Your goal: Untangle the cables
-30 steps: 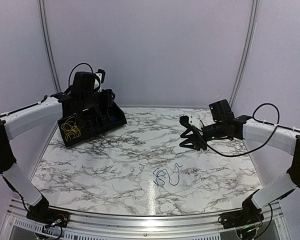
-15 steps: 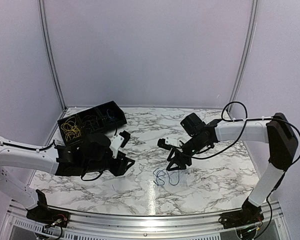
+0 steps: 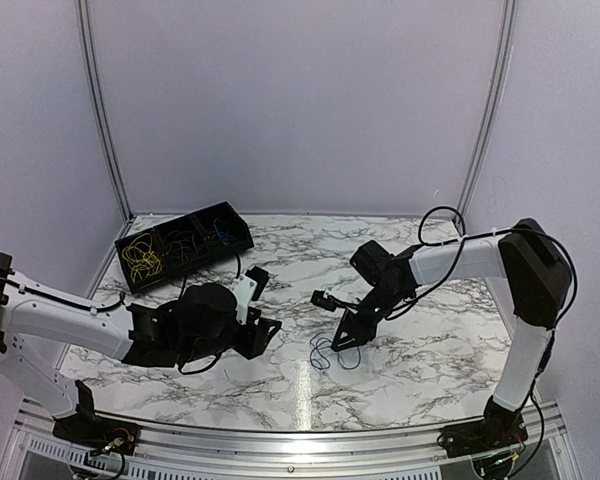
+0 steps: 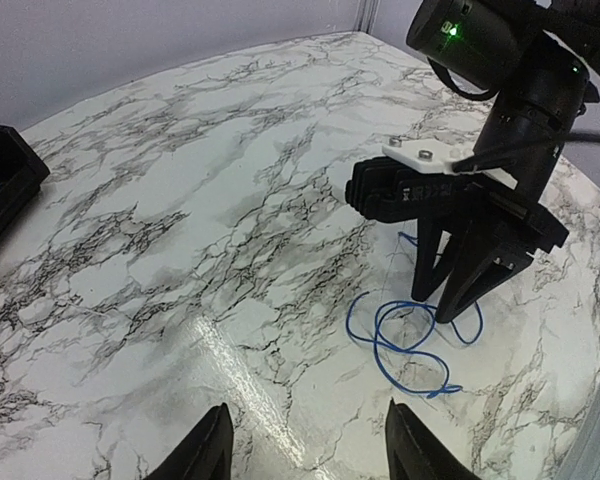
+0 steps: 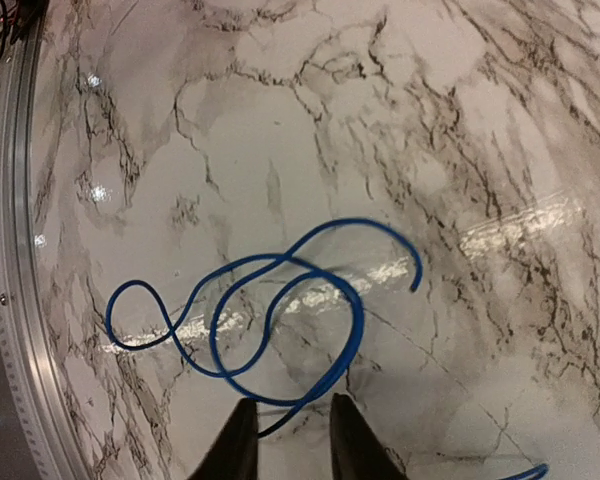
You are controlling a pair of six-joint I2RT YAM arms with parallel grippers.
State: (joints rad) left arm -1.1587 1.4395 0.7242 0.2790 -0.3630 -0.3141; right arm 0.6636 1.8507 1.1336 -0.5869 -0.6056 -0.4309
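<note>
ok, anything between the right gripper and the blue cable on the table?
Nothing visible. The right gripper hangs directly over the blue cable, jaws open, one strand running between the fingertips. Only bare marble table around it; the left gripper is open and off to the side.

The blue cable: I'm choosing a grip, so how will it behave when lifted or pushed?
Probably floppy: the blue cable lies in loose overlapping loops, so it should droop when lifted. Likely very light, being so thin. On the glossy marble table, a push would probably slide or deform it rather than roll it.
</note>
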